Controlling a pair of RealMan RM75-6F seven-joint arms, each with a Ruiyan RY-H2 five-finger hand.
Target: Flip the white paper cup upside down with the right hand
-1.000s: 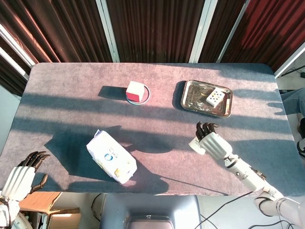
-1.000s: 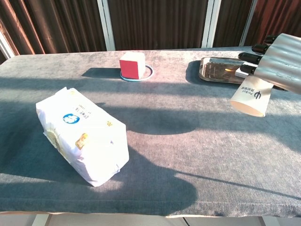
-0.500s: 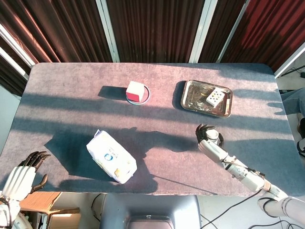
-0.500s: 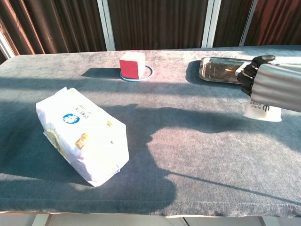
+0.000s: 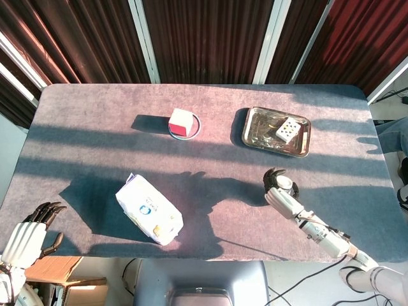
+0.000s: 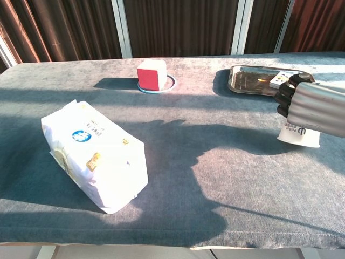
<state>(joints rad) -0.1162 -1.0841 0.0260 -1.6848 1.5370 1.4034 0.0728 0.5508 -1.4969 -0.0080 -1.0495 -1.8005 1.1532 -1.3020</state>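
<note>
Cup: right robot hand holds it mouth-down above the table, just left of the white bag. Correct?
Not quite. The right robot hand does hold the cup mouth-down just above the table, but the cup is far right of the white bag, in front of the tray. The chest view shows it.

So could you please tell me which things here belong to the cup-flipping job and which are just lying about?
Job: white paper cup, mouth down just above the table; right hand gripping it.

Lying about: white packet, red-and-white cube, metal tray holding a small card; left hand.

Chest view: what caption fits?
Right hand grips the upside-down cup just above the table.
</note>
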